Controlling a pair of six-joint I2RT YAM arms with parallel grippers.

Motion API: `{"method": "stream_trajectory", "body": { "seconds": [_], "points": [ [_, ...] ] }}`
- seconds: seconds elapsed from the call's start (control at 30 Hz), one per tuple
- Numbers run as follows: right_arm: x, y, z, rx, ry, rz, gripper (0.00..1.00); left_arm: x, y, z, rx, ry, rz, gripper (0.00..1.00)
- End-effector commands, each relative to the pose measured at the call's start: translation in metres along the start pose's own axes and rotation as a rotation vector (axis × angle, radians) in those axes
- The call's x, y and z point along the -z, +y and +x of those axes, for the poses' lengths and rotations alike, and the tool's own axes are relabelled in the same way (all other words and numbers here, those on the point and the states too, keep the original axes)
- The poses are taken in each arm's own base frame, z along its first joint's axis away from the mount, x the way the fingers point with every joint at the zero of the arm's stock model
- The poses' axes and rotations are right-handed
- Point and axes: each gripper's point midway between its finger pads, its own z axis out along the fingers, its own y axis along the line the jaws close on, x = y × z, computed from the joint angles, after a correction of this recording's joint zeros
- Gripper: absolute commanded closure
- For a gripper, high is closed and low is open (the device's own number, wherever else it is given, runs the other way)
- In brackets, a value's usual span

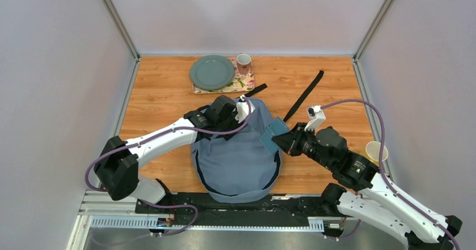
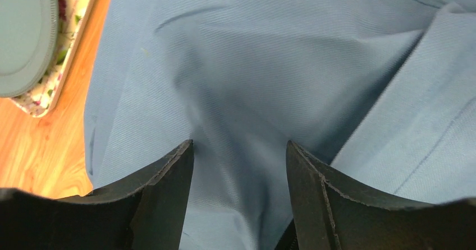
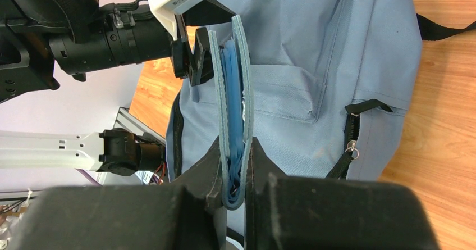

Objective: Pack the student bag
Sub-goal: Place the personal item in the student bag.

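Top external view: the bag [image 1: 236,160] lies flat on the wooden table [image 1: 163,92], centred at the near edge between the two arms, with one black strap [image 1: 304,95] stretched out on the wood beyond its far right corner. The left arm reaches over the bag's far end, while the right arm comes in from the right, level with the bag's upper right edge. Left wrist view: the left gripper [image 2: 240,149] stands with its jaws spread apart and nothing between them, and the bag's blue fabric fills the space directly below and ahead of the fingers. Whether the tips touch the cloth cannot be determined. Right wrist view: the right gripper [image 3: 234,149] is pressed together on a flat blue pouch [image 3: 230,64], held edge-on and upright, with the bag's front pocket and a dark zip lying just behind and below it. From above, the pouch sits at the bag's right edge, partly over the fabric. Also noted at the far side of the table are a green plate [image 1: 211,72] and a mug [image 1: 243,63], both on a floral mat [image 1: 245,83], well apart from the right gripper. A paper cup [image 1: 375,149] stands at the right edge of the table.
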Motion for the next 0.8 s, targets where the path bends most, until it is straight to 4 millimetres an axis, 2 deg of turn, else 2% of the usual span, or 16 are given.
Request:
{"method": "stream_trajectory", "body": {
  "seconds": [0.0, 0.13, 0.23, 0.5, 0.63, 0.77],
  "points": [
    [0.004, 0.016, -0.015, -0.003, -0.046, -0.053, 1.00, 0.014, -0.019, -0.007, -0.039, -0.024, 0.101, 0.32],
    [0.003, 0.015, -0.014, -0.001, -0.045, -0.050, 1.00, 0.030, -0.039, -0.011, -0.026, -0.088, 0.194, 0.32],
    [0.002, 0.015, -0.013, -0.004, -0.042, -0.050, 1.00, 0.034, -0.044, -0.002, -0.016, -0.081, 0.205, 0.32],
    [-0.004, 0.017, -0.010, 0.001, -0.020, -0.057, 1.00, 0.021, -0.058, 0.033, -0.030, -0.008, 0.173, 0.32],
    [-0.005, 0.017, -0.009, 0.000, -0.015, -0.055, 1.00, 0.009, -0.040, 0.044, -0.031, 0.046, 0.030, 0.32],
    [-0.003, 0.016, -0.009, -0.003, -0.022, -0.053, 1.00, 0.002, -0.024, 0.040, 0.006, 0.043, -0.071, 0.41]
  ]
}}
